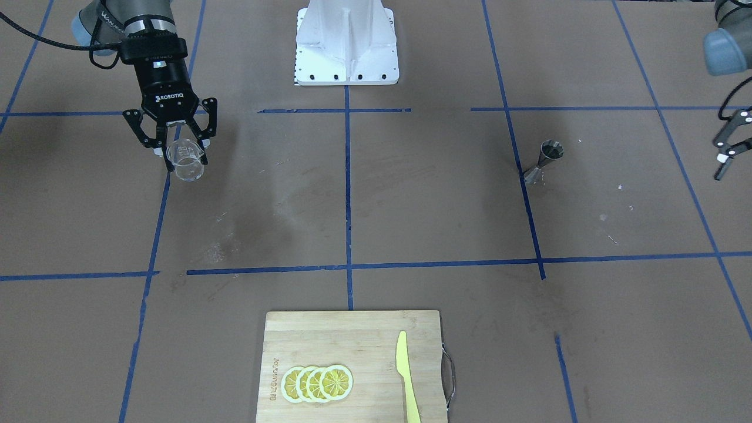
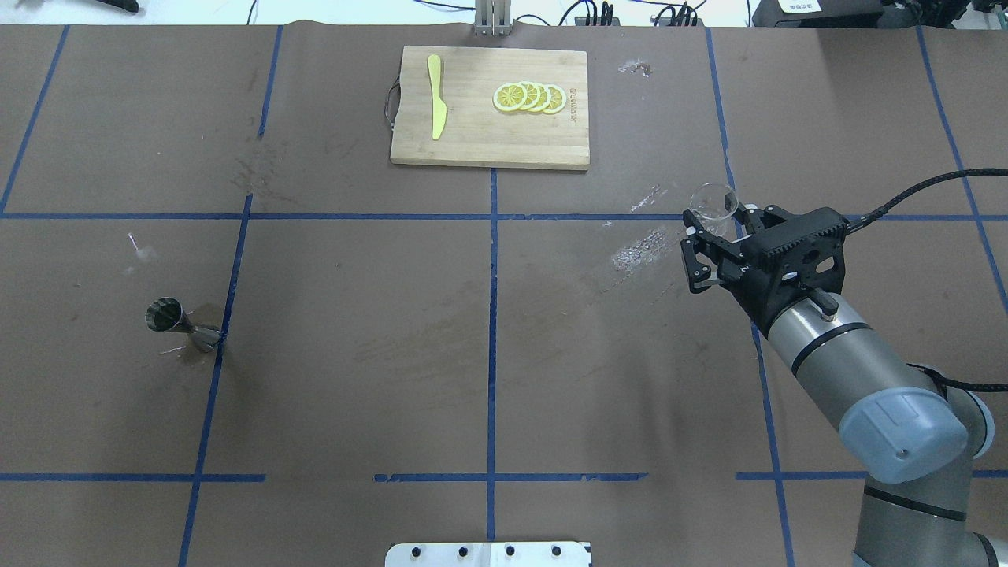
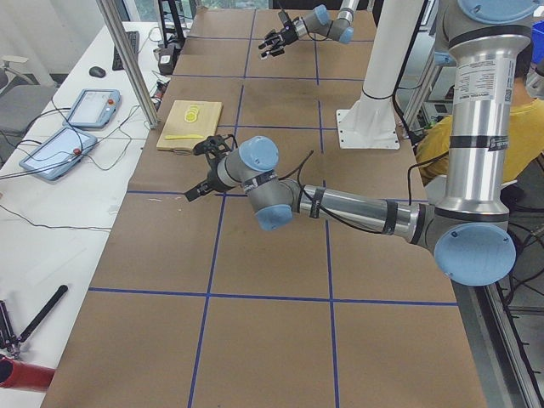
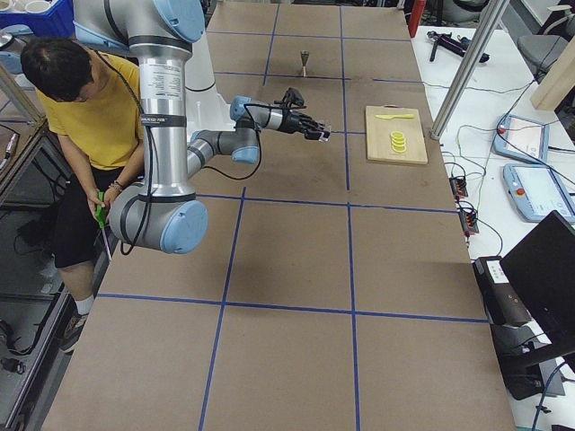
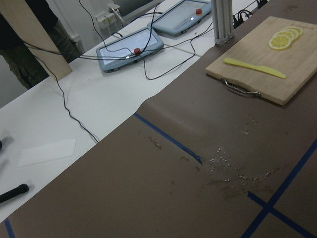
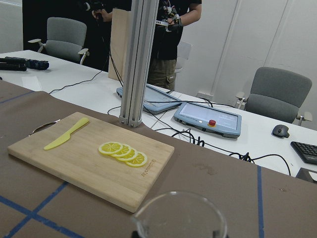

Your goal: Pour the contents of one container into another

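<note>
Right gripper, upper left of front view, clamped on glass cup, seemingly off the table. Jigger upright right of centre, well apart. Left gripper spread, empty. Grasp done; carry and pour remain, I judge

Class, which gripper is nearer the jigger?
Left. The left gripper hovers a short way from the jigger, on its outer side; the right gripper, holding the cup, is far across on the other side.
</note>
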{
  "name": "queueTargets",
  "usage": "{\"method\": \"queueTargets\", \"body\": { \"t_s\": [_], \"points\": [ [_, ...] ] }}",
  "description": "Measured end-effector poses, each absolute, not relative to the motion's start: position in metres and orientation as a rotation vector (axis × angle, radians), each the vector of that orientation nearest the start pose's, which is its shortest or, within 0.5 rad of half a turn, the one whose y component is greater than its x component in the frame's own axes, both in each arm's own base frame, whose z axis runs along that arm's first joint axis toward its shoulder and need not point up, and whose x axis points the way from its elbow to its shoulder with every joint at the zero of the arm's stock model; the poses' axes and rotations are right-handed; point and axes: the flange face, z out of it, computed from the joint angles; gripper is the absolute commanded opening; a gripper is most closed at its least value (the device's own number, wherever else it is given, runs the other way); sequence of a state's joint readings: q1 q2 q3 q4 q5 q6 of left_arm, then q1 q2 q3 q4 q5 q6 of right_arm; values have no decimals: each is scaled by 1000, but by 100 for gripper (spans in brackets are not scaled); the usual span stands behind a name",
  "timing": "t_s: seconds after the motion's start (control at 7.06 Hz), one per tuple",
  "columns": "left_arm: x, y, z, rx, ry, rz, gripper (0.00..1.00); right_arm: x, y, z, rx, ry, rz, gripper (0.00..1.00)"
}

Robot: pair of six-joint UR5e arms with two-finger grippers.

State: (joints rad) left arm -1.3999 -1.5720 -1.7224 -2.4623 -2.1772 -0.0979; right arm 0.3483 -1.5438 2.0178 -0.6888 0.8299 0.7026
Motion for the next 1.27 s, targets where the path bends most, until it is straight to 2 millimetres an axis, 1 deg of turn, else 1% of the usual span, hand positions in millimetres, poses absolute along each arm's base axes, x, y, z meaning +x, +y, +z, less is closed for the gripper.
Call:
{"method": "queueTargets", "body": {
  "t_s": [0.28, 0.42, 0.57, 0.71, 0.85, 1.13, 1.27],
  "points": [
    [-43, -529, 526, 860, 571, 399, 100, -358, -343, 327, 1231, -693, 71, 0],
    [-69, -536, 542, 799, 529, 373, 100, -358, -343, 328, 1230, -692, 70, 0],
    [-85, -540, 558, 693, 520, 330, 100, -358, -343, 328, 1230, -692, 70, 0],
    [-93, -539, 578, 558, 531, 282, 100, -358, -343, 328, 1230, -693, 70, 0],
    [-96, -533, 596, 431, 548, 243, 100, -359, -343, 327, 1229, -693, 69, 0],
    [-95, -514, 644, 217, 585, 174, 100, -359, -343, 328, 1229, -694, 68, 0],
    [-91, -499, 664, 138, 630, 147, 100, -358, -343, 327, 1229, -695, 69, 0]
  ]
}}
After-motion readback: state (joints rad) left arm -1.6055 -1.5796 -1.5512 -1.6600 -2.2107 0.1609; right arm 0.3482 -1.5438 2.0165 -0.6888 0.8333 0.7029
